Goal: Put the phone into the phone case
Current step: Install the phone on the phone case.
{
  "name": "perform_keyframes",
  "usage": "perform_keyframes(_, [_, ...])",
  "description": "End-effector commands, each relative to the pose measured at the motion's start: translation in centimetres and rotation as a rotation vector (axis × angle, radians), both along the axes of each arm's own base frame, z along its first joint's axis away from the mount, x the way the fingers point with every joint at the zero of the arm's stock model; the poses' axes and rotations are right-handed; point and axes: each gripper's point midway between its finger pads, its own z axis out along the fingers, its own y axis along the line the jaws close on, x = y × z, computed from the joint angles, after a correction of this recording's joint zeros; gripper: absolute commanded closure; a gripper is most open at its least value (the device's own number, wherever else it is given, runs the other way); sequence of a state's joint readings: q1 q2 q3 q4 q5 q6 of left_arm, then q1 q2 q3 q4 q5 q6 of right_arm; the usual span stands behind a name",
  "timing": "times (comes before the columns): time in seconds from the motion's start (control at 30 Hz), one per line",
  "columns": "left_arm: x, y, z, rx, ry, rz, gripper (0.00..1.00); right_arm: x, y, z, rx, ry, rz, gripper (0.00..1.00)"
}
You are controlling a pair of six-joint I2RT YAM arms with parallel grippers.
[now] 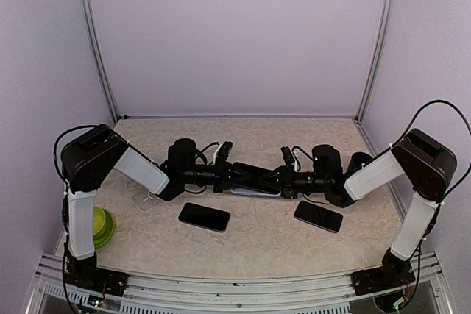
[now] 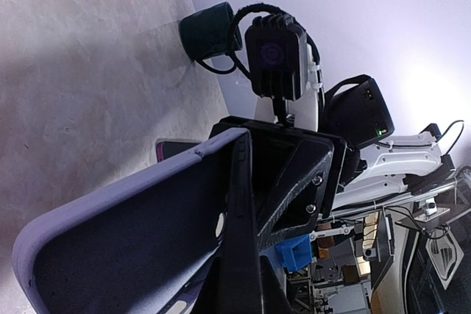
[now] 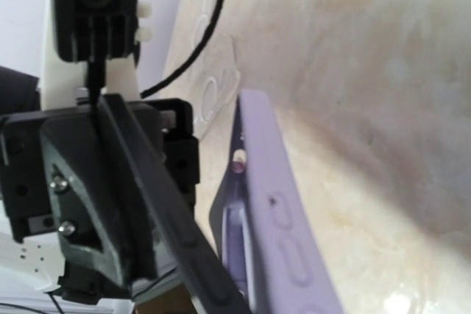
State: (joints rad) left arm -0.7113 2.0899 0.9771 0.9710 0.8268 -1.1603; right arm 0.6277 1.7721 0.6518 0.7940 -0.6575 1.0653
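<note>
The two arms meet over the middle of the table. Between them hangs a black phone (image 1: 254, 177) with the lavender phone case (image 1: 245, 192) just beneath it. In the left wrist view the phone (image 2: 243, 218) stands edge-on in the centre and the phone case (image 2: 118, 255) fans away to its left, dark inside showing. My left gripper (image 1: 235, 178) is shut on the phone's end. My right gripper (image 1: 280, 179) is at the other end, one finger (image 2: 294, 182) against the phone. From the right wrist, phone (image 3: 169, 226) and phone case (image 3: 283, 240) both run out of frame below; that gripper's own jaws stay hidden.
Two more black phones lie flat on the table, one left of centre (image 1: 204, 216) and one right of centre (image 1: 318, 215). A green bowl (image 1: 104, 226) sits by the left arm's base. A dark green cup (image 2: 210, 31) stands near the right wall.
</note>
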Motion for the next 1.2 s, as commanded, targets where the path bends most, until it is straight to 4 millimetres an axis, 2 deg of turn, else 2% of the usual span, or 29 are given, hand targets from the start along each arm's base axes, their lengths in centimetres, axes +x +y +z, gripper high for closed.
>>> perform_keyframes(0.0, [0.5,-0.7,3.3,-0.063,-0.061,0.006,1.00,-1.6,1.2,2.8,0.097,-0.103,0.098,0.60])
perform_keyframes(0.07, [0.5,-0.7,3.4,-0.064,-0.060,0.006,1.00,-1.7,1.1,3.1,0.108,-0.105,0.103,0.60])
perform_keyframes(0.6, [0.9,-0.2,3.3,-0.058,-0.059,0.018,0.76,-2.2,0.8,4.3,0.159,-0.122,0.116,0.69])
perform_keyframes(1.17, [1.4,1.0,3.1,-0.010,-0.078,0.052,0.68,-2.1,0.1,4.0,0.175,-0.105,0.101,0.95])
